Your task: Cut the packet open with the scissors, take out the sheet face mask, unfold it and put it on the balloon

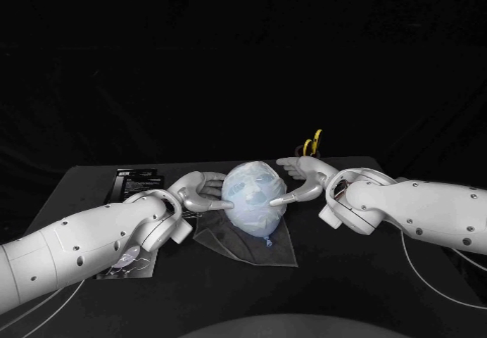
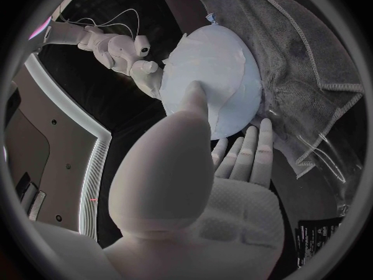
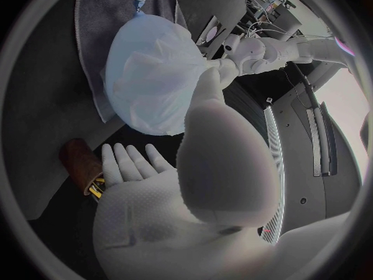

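**While left hand (image 1: 195, 191) and right hand (image 1: 305, 179) flank balloon (image 1: 260, 220), mask (image 1: 252, 184) lies draped on it**

Head view: balloon lies on its side on grey cloth (image 1: 248, 248), mid black table (image 1: 335, 282), knot end toward robot. Mask is wrinkled and covers upper surface. Left hand's thumb tip touches one flank, and its other fingers curve round the far side, apart. Right hand is at opp. flank with one fingertip touching, the rest spread. Neither hand grips anything. Scissors (image 1: 312, 144), yellow handles, are just behind right hand. Black packet (image 1: 135, 179) lies flat at far left, beside left arm.

Left wrist view: left hand (image 2: 210, 218) has its palm turned to balloon (image 2: 210, 74), thumb against the covered side. Its fingers (image 2: 250, 152) are straight, tips at the lower edge by cloth (image 2: 311, 62). Right hand (image 2: 140, 65) touches the opp. side. Packet (image 2: 319, 239) lies near the palm.

Right wrist view: right hand (image 3: 171, 193) has its palm open and thumb reaching to balloon (image 3: 133, 28). Mask (image 3: 155, 74) is creased across it. Fingers (image 3: 128, 162) are spread and hold nothing. Item beneath them is prob. scissors (image 3: 87, 174), but the view is too dim to confirm. Left hand (image 3: 241, 50) is at the far flank.
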Robot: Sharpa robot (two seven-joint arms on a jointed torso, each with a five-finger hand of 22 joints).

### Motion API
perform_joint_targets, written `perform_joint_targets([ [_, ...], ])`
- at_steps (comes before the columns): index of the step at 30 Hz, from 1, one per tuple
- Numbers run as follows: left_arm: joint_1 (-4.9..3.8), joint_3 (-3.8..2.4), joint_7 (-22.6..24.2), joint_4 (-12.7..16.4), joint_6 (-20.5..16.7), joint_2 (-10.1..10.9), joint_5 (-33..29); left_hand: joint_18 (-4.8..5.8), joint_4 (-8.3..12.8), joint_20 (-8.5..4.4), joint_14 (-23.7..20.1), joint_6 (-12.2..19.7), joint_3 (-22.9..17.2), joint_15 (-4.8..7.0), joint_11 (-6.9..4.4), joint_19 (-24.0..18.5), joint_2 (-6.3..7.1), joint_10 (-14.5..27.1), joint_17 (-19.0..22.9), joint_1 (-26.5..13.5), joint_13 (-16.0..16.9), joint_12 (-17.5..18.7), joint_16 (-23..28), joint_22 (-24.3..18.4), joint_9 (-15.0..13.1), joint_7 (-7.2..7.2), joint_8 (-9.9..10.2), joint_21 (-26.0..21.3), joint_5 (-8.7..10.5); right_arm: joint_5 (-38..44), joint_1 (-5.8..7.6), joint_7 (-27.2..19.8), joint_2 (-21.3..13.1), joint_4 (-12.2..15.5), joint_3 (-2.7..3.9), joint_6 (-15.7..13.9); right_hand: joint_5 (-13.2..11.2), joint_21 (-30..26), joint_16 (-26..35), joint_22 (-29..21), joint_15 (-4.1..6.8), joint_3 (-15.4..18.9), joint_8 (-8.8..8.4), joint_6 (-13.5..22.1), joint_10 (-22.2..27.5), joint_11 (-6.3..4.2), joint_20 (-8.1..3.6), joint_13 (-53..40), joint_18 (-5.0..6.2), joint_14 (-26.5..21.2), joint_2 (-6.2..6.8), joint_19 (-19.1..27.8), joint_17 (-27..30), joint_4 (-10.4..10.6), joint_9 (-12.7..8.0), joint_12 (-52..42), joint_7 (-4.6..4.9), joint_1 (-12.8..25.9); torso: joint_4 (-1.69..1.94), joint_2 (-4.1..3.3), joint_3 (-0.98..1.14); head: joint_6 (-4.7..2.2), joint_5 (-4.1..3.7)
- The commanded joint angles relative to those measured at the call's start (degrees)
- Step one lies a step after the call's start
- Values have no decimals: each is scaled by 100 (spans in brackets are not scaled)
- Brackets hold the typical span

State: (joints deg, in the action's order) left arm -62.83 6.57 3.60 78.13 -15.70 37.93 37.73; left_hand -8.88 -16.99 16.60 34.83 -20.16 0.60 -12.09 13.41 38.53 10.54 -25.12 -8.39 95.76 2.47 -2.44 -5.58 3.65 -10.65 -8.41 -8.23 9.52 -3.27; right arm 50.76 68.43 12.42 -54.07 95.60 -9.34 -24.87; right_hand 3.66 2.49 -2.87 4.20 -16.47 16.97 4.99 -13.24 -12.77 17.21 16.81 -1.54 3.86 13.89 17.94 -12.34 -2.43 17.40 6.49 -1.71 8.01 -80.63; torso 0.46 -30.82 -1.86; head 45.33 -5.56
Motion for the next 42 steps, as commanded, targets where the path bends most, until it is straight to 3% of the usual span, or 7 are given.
perform_joint_targets([
  [1, 1, -4, 22, 10, -51, -24, -1, -50, -8, 2, 55, -31, -27, 7, -2, 64, -10, -31, -7, -57, 5, -5, -25, 10, -5, -680, -24, 21, 38, -217, 7, 139, -27, -23, 2, 40, -17, 29, 27, -6, 0, 16, 60, -173, 93, 0, 4, 10, 6, -21, -2, 41, 3, -1, 107, 35, 608, 61, 11, -1, -8, -1, -17],
  [7, 1, -4, 41, 17, -49, -29, -24, -50, -9, 3, 76, -30, -22, 5, -2, 94, -4, -28, -11, -68, 4, -4, -29, 12, -5, -680, -24, 29, 38, -555, -31, 103, 52, -99, -1, 56, 3, 53, -28, 18, 11, 14, 95, -143, 34, -3, 1, -9, 13, 189, -3, -26, -37, -2, 161, 8, 649, 68, 18, -6, -5, -10, -8],
  [12, 1, -4, 54, 30, -51, -29, -44, -50, -9, 4, 77, -31, -21, 4, -2, 104, -4, -29, -11, -73, 4, -4, -30, 12, -6, -680, -25, 31, 38, -765, -87, 49, 176, -143, -6, 114, 15, 87, -202, 41, 59, 21, 209, -200, -365, -12, -4, -69, 45, 667, -8, -101, -133, -4, 221, -98, 810, 47, 15, -9, -8, -8, -5],
  [15, 1, -4, 59, 34, -55, -28, -48, -50, -9, 4, 77, -31, -21, 4, -2, 104, -4, -29, -11, -73, 4, -4, -30, 12, -6, -680, -25, 31, 38, -870, -124, 32, 243, -186, -8, 133, 14, 94, -222, 46, 63, 10, 226, -189, -381, -19, -4, -66, 51, 734, -13, -116, -146, -1, 227, -95, 823, 58, 13, -6, -5, 3, 4],
  [22, 1, -4, 68, 36, -64, -21, -53, -49, -9, 4, 84, -33, -21, 2, -2, 115, -6, -30, -12, -82, 4, -3, -31, 12, -7, -681, -26, 33, 37, -1105, -200, -16, 392, -289, -12, 97, 16, 93, -111, 40, 44, 16, 252, -66, -97, -14, 0, -14, 47, 395, -8, -98, -80, -1, 230, -6, 866, 105, 9, -3, -2, 12, 12],
  [31, 1, -4, 98, 51, -83, -1, -74, -49, -9, 4, 84, -33, -21, 2, -2, 115, -6, -30, -12, -82, 4, -3, -31, 12, -7, -681, -26, 33, 37, -1256, -259, -56, 490, -361, -13, 6, 26, 106, -123, 50, 46, 7, 295, -26, -47, -16, -2, -9, 46, 469, -12, -131, -93, -2, 257, 12, 884, 85, 5, -1, -2, 12, 25],
  [42, 3, -5, 314, 145, -169, 69, -275, -47, -9, 5, 117, -38, -27, -1, -2, 149, -12, -33, -19, -94, 4, -3, -37, 14, -10, -684, -29, 41, 37, -1504, -362, -103, 618, -383, -14, -17, 147, 211, -339, 131, 130, -229, 518, -50, -201, -79, -9, -29, 122, 1130, -52, -406, -221, 3, 385, -15, 928, -155, 8, -10, -7, 14, 28],
])
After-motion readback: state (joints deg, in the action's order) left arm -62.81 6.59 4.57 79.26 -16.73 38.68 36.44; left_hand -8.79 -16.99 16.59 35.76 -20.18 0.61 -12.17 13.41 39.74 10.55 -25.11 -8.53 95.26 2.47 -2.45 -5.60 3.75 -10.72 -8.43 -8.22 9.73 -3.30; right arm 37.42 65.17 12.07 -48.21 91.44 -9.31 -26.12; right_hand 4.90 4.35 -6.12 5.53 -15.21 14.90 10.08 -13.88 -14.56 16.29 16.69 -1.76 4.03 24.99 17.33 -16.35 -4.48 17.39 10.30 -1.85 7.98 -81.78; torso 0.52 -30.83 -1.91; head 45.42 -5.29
